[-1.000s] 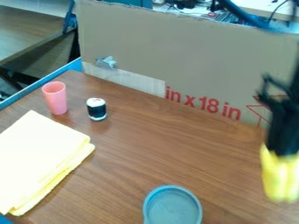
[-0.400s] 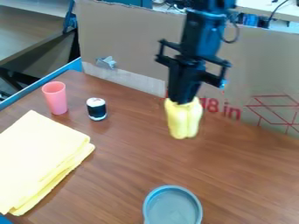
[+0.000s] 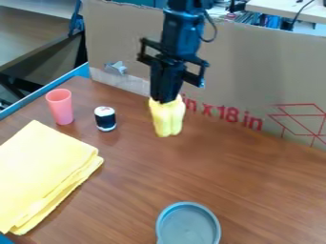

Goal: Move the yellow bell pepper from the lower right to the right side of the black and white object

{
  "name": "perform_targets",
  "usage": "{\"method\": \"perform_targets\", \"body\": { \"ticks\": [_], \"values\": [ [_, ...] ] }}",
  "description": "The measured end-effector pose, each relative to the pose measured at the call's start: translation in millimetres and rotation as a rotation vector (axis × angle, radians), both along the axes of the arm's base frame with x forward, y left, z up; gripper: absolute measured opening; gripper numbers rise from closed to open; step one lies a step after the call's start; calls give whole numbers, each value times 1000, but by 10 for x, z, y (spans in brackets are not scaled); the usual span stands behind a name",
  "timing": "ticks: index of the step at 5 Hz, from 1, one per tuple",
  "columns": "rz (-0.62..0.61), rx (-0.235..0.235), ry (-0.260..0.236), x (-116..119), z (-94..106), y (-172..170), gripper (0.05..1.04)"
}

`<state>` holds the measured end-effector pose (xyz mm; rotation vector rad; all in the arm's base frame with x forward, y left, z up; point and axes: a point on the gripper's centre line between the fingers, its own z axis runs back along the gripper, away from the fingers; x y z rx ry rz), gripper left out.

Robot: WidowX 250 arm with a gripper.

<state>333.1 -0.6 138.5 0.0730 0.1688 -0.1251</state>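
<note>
The black gripper (image 3: 165, 99) hangs over the back middle of the table, in front of the cardboard. It is shut on a yellow lobed object (image 3: 167, 119), which points downward from the fingers. To the left of it stand a small jar with a white lid and dark sides (image 3: 105, 119) and, farther left, an upright pink cup (image 3: 60, 107). A folded yellow cloth (image 3: 45, 174) lies at the left. Near the front edge of the view is a round grey-blue dish (image 3: 188, 226).
A large cardboard sheet (image 3: 255, 71) with red print stands upright along the back of the wooden table (image 3: 255, 190). A blue rail (image 3: 38, 93) runs along the left edge.
The gripper has swung left from the right edge of the view, carrying the yellow object. The cup, jar, cloth and dish have stayed in place.
</note>
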Motion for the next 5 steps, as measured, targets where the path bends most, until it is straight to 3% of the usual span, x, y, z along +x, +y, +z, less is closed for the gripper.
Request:
{"method": "perform_targets", "body": {
  "ticks": [1, 2, 4, 5],
  "values": [
    [6, -28, 13, 128, -125, 149, 102],
    [13, -23, 65, 234, -286, 256, 102],
    [53, -3, 169, 226, -519, 331, 102],
    [101, -2, 186, 170, -572, 431, 102]
  ]
}}
